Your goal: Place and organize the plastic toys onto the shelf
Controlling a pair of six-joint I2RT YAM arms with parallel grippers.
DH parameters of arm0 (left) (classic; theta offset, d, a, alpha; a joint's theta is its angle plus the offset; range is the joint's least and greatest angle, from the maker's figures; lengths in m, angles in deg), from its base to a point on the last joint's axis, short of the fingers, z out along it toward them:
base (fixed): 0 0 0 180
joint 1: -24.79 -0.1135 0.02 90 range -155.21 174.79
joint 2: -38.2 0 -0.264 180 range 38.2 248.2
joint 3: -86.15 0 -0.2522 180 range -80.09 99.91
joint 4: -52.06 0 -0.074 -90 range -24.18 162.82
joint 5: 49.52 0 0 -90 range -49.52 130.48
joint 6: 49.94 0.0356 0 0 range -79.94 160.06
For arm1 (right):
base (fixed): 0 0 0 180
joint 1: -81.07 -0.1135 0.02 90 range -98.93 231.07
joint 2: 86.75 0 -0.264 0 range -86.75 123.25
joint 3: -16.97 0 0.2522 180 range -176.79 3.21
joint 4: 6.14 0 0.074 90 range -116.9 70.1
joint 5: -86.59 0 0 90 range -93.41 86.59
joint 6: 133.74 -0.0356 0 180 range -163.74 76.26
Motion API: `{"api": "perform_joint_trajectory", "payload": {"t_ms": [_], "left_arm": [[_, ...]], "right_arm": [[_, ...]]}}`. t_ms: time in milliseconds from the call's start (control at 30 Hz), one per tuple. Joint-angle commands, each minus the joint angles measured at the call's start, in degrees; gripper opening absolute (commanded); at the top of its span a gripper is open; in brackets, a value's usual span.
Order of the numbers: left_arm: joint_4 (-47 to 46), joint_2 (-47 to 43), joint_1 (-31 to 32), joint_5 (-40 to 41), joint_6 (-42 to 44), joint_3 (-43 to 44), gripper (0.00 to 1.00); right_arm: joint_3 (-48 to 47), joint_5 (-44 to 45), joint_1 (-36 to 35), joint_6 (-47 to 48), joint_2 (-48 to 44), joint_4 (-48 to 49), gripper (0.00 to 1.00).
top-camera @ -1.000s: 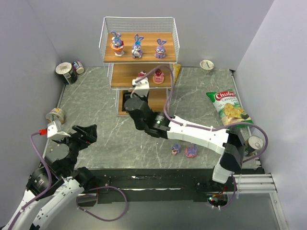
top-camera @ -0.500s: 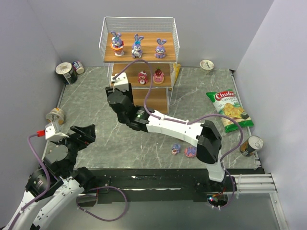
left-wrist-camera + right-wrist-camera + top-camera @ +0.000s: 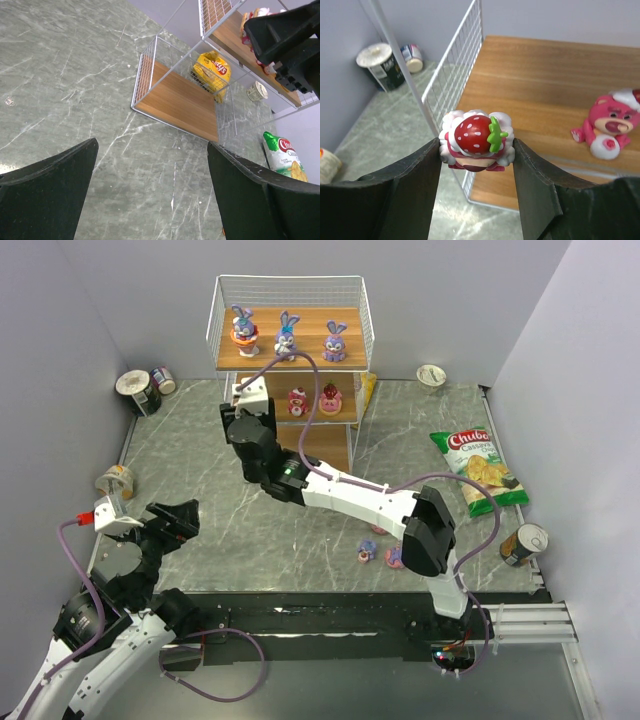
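Right fingers [image 3: 410,190] pinching strawberry-topped toy [image 3: 476,137], beside middle shelf board [image 3: 545,75], left fingers [image 3: 45,200] spread

The shelf [image 3: 545,75] has smooth brown wooden boards with fine grain and thin white-coated metal wire, the table [image 3: 200,440] looks like smooth grey-green veined stone, the strawberry toy [image 3: 475,134] is shiny plastic, the right gripper [image 3: 476,146] has matt black fingers [image 3: 405,190], and the chip bag [image 3: 480,468] is glossy.
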Motion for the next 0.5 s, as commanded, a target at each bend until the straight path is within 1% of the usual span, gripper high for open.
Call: {"api": "perform_joint_trajectory", "payload": {"t_ms": [0,467], "left_arm": [[-0.36,-0.08,0.19,0.41,-0.07,0.99,0.96],[-0.36,0.1,0.19,0.5,-0.16,0.99,0.97]], "right_arm": [[-3.73,1.74,0.62,0.99,1.92,3.89,0.0],[-4.78,2.09,1.77,-0.51,4.38,2.49,0.0]]}}
